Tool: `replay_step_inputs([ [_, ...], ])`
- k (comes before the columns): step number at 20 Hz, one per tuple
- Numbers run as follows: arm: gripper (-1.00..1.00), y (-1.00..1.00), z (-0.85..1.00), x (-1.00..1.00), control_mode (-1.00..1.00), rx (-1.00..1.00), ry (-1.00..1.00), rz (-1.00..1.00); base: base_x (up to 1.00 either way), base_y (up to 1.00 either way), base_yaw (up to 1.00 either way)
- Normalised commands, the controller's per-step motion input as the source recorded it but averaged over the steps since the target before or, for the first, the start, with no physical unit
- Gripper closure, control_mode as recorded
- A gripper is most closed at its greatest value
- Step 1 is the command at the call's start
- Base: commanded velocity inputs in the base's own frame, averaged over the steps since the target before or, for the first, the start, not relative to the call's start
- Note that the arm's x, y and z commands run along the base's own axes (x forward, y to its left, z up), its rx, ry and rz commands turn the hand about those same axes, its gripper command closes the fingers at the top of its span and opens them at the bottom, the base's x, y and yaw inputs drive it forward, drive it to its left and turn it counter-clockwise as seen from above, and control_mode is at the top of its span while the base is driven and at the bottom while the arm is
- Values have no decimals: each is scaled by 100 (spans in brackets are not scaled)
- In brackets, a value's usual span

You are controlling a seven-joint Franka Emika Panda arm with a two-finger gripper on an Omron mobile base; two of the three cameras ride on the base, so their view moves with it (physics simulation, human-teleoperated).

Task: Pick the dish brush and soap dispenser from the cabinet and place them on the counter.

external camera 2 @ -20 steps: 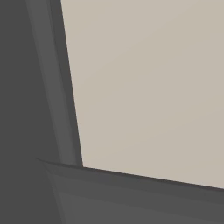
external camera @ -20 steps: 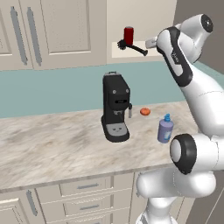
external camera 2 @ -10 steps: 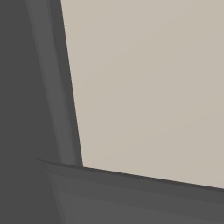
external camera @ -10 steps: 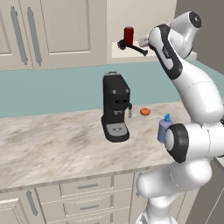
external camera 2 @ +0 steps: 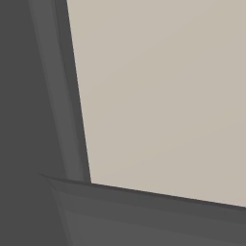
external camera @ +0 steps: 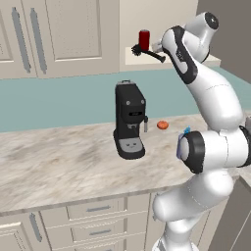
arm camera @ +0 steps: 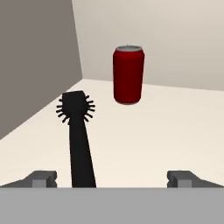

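Cabinet (arm camera: pixel 175 127) shelf: jaws apart around dish brush (arm camera: pixel 78 131) handle (end hidden).

Kitchen, marbled counter (external camera: pixel 59 166), coffee machine (external camera: pixel 129 120)

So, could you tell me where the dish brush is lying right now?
The dish brush lies flat on the cabinet shelf, left of the red can in the hand view, its handle toward the open gripper.

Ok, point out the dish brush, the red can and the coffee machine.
dish brush (arm camera: pixel 80 144), hand view, middle of its handle.
red can (arm camera: pixel 128 75), hand view, middle of its side.
coffee machine (external camera: pixel 129 109), left base view, its front.
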Motion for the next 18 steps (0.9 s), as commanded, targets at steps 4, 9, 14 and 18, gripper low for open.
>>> replay_step_inputs([
  [4,-100,10,-7,24,-100,-1,0,0,0,0,0],
  [9,-100,11,-13,24,-100,-1,3,0,0,0,0],
  [14,-100,12,-1,34,-100,-2,7,0,0,0,0],
  [18,-100,12,-2,34,-100,-3,9,0,0,0,0],
])
